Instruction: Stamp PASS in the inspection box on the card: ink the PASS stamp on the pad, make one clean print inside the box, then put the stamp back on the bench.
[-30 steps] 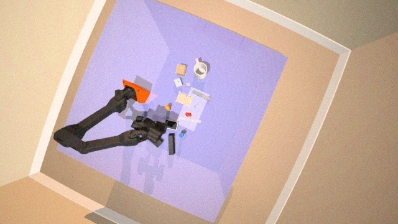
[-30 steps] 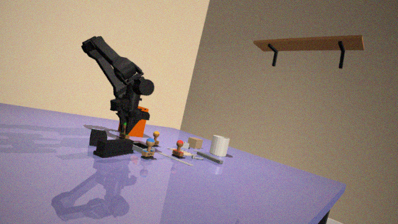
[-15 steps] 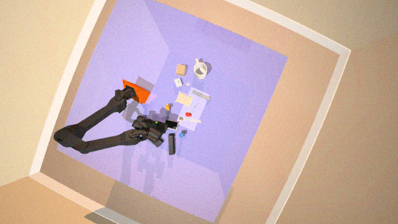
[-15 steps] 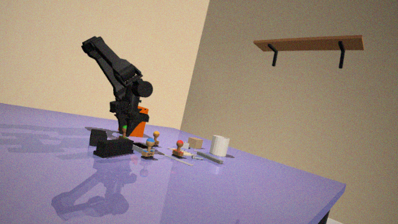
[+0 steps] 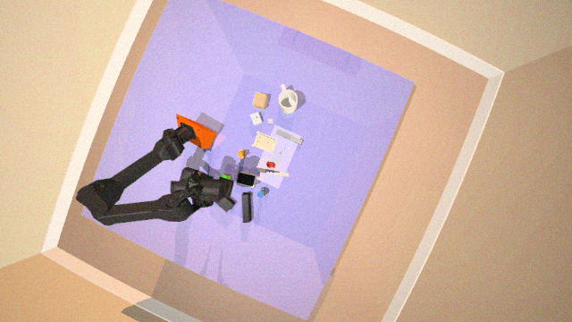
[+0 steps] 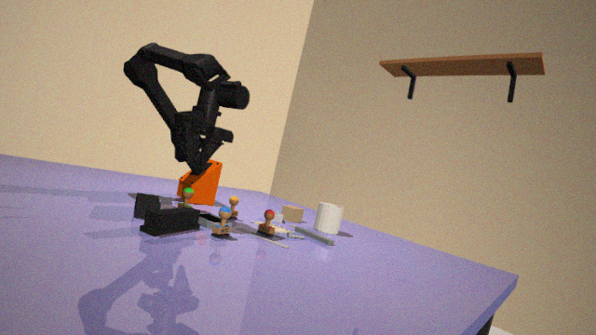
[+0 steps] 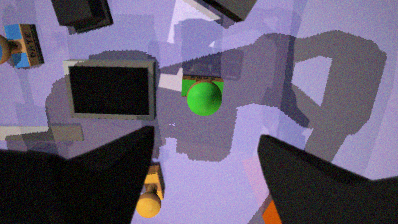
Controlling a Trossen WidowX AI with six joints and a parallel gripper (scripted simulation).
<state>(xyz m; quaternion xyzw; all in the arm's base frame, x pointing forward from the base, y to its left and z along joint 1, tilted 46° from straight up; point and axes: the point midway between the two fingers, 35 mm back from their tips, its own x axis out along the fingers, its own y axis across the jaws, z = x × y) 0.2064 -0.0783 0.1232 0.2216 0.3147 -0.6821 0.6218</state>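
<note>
A green-knobbed stamp point(image 5: 225, 176) point(image 6: 187, 192) point(image 7: 204, 99) stands upright on the bench beside the open ink pad point(image 5: 246, 179) point(image 7: 110, 90). Its label is not readable. My gripper point(image 6: 199, 170) point(image 7: 207, 138) is open and empty, above the bench, with the green stamp below it and apart from both fingers. A cream card point(image 5: 265, 142) with small marks lies partly over a white sheet point(image 5: 290, 153). The inspection box and any print cannot be made out. A red-knobbed stamp point(image 5: 271, 165) point(image 6: 269, 215) stands over the sheet.
An orange-knobbed stamp point(image 5: 241, 154) point(image 6: 234, 200) point(image 7: 149, 204) and a blue-knobbed stamp point(image 5: 261, 192) point(image 6: 224, 211) point(image 7: 20, 46) stand nearby. Black blocks point(image 5: 247, 207) point(image 6: 169, 221) stand by the pad. A mug point(image 5: 288, 102) point(image 6: 329, 218), a tan block point(image 5: 260, 100) and a grey bar point(image 5: 290, 136) stand farther off.
</note>
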